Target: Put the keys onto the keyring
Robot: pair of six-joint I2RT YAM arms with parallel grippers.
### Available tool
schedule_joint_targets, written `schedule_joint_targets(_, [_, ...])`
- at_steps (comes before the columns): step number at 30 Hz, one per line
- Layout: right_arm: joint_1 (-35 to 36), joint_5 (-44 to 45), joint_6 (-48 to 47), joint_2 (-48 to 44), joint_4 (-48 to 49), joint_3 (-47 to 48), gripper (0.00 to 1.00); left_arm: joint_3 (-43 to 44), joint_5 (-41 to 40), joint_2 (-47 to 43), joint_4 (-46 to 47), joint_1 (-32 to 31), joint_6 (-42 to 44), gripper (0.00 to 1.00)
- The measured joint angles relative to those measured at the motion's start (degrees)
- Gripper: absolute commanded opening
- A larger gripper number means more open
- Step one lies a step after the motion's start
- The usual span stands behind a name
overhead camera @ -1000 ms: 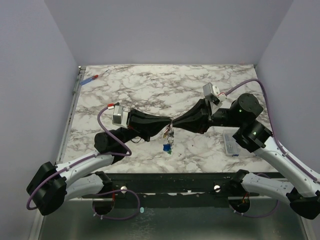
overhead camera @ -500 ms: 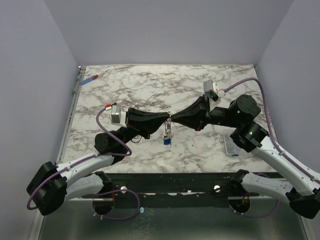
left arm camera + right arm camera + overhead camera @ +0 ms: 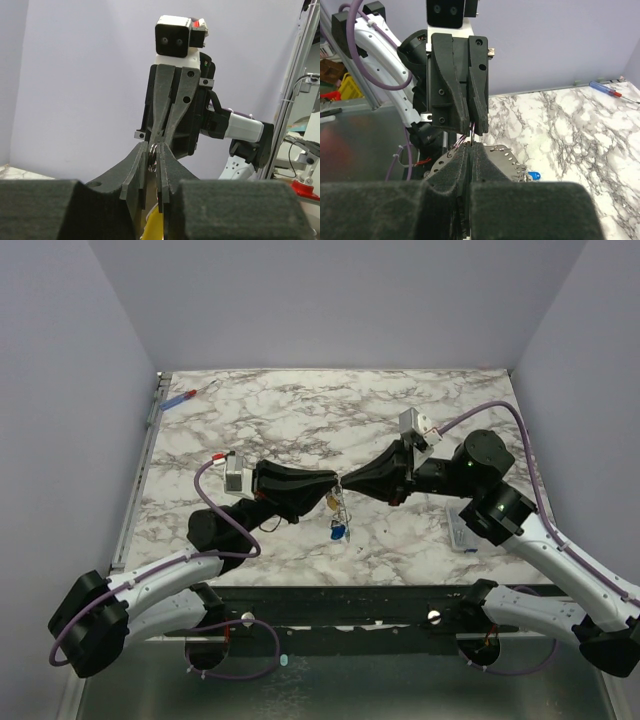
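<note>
Above the middle of the marble table, my left gripper (image 3: 333, 486) and right gripper (image 3: 345, 485) meet tip to tip. The thin silver keyring (image 3: 152, 154) stands on edge in the narrow gap between my left fingers, which stand slightly open around it. The right gripper (image 3: 470, 146) is shut on the same keyring (image 3: 462, 139), and only a sliver of wire shows above its pads. The keys (image 3: 338, 528) hang below the tips with a blue tag (image 3: 533, 176) and a yellow tag (image 3: 152, 225). A perforated silver plate (image 3: 507, 156) hangs beside my right fingers.
A screwdriver (image 3: 182, 397) lies at the table's far left corner. A small clear box (image 3: 461, 531) sits by the right arm. Purple cables loop along both arms. Lilac walls close in the table on three sides.
Both grippers shifted slightly left with the ring between them. The hanging keys swung, and a yellow tag now shows under the left fingers. The left jaws eased a little apart.
</note>
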Motion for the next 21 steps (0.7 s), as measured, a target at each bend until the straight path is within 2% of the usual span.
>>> schedule_joint_targets(1, [0.0,0.02,-0.46,-0.04,-0.15,-0.02,0.01,-0.02,0.04,-0.24,-0.46,0.0,0.13,0.19])
schedule_joint_targets(5, [0.0,0.04,-2.29,-0.48,-0.37,-0.33,0.01,-0.04,0.63,-1.05,-2.25,0.0,0.87,0.0])
schedule_joint_targets(15, [0.0,1.33,-3.67,-0.87,-0.48,-1.97,0.02,-0.94,1.6,-1.86,-4.46,0.0,2.19,0.0])
schedule_joint_targets(20, [0.15,2.25,-2.71,-0.85,-0.37,-1.97,0.33,-1.05,1.2,-2.49,-4.96,0.0,2.86,0.0])
schedule_joint_targets(21, [0.15,2.51,-2.38,-0.83,-0.17,-1.97,0.37,-1.05,1.14,-2.49,-5.03,-0.02,2.97,0.0])
